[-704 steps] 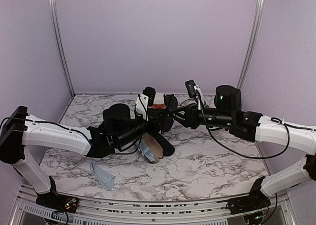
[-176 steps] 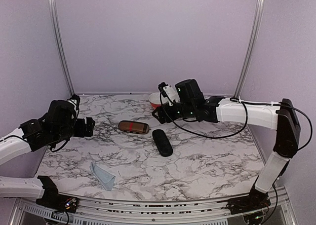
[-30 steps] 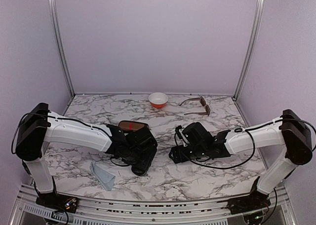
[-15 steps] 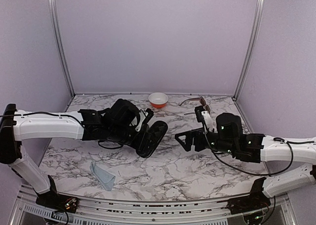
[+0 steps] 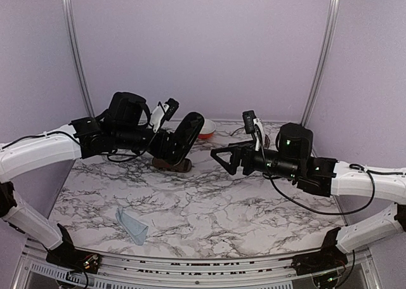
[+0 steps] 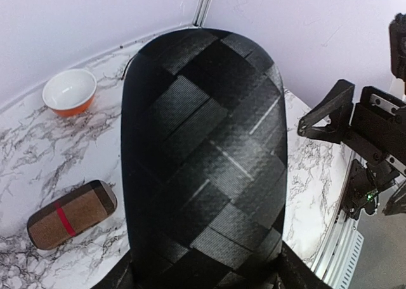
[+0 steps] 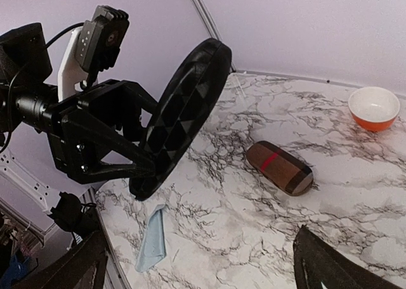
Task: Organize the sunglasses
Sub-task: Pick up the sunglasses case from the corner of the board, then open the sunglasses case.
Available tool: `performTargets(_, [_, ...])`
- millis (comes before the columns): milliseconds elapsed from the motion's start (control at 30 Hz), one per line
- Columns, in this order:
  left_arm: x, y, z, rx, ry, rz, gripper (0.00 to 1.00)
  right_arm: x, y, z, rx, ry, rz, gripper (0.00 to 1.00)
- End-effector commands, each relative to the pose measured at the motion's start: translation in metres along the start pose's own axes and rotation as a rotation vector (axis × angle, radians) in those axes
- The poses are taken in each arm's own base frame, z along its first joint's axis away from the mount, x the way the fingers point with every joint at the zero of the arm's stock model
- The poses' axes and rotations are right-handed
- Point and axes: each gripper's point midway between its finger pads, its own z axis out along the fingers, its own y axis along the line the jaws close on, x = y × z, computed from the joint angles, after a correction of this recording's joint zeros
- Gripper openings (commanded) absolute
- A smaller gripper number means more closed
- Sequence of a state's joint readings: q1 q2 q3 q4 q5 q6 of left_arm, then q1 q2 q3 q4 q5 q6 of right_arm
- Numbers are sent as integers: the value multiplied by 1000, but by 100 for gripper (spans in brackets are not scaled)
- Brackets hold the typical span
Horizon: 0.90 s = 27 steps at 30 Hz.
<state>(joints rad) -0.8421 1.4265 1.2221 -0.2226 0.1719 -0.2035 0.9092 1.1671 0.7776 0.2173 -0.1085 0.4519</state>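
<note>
My left gripper (image 5: 166, 143) is shut on the oblong black case (image 5: 186, 135) and holds it tilted in the air over the back of the table. This case (image 6: 203, 137) fills the left wrist view, clamped at its lower end between the fingers. My right gripper (image 5: 222, 157) hangs open and empty, pointing left at the case (image 7: 184, 105) with a gap between them. Only its fingertips (image 7: 327, 263) show at the bottom corners of the right wrist view. The sunglasses do not show in either wrist view, and my right wrist covers the back right of the table.
A brown case with a red stripe (image 5: 172, 165) lies closed on the marble table (image 5: 254, 206) under the raised case. An orange bowl (image 7: 374, 108) stands at the back. A folded blue cloth (image 5: 133, 225) lies near the front left.
My left arm has lifted the black case off the table, up and toward the back. My right gripper has opened wider and risen, reaching left toward the case.
</note>
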Motion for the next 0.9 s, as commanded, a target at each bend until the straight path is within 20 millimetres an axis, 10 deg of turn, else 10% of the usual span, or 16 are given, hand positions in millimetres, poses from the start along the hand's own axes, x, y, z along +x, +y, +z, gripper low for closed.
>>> performTargets(0, [-45, -2, -31, -38, -184, 155, 50, -29, 25, 21, -98, -19, -38, 100])
performTargets(300, [-41, -5, -65, 25, -390, 194, 49, -38, 59, 46, -289, -21, -117, 100])
performTargets(867, [-36, -11, -63, 68, -346, 176, 47, -54, 64, 73, -295, -64, -97, 91])
